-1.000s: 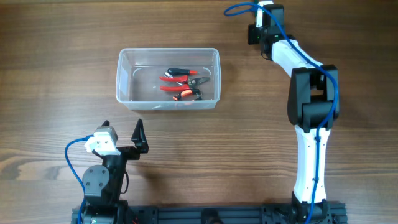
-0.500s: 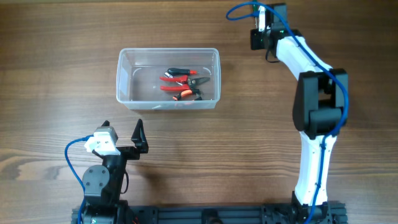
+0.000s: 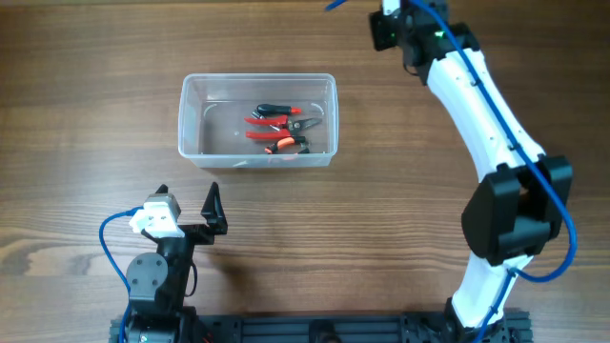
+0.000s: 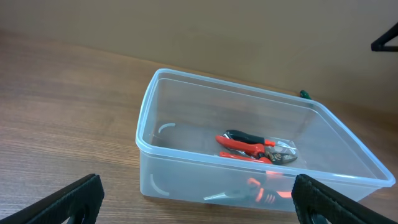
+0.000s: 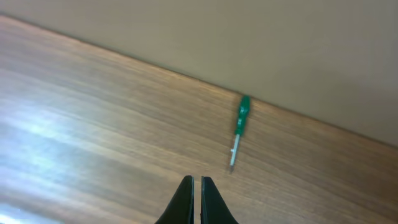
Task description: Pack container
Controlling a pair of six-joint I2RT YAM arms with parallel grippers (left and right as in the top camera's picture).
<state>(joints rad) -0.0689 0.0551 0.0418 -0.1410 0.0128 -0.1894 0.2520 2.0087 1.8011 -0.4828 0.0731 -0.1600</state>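
The container (image 3: 191,122) is a clear shallow tub on the wooden table, left of centre. It also shows in the left wrist view (image 4: 144,127). Inside lie red-handled pliers (image 3: 276,116) and a second red-and-black hand tool (image 3: 282,143). My left gripper (image 3: 188,198) is open and empty, near the front edge and facing the tub; its fingers frame the tub in the left wrist view (image 4: 198,186). My right gripper (image 3: 384,29) is shut and empty at the far edge of the table. In the right wrist view (image 5: 194,179) a green screwdriver (image 5: 238,130) lies ahead of it.
A wall runs along the table's far edge just behind the screwdriver. The screwdriver's green tip shows behind the tub in the left wrist view (image 4: 304,94). The right arm (image 3: 486,105) stretches diagonally across the right side of the table.
The right arm has lifted well above the table, and its shut gripper has moved farther back. The left arm and the tub have not moved.
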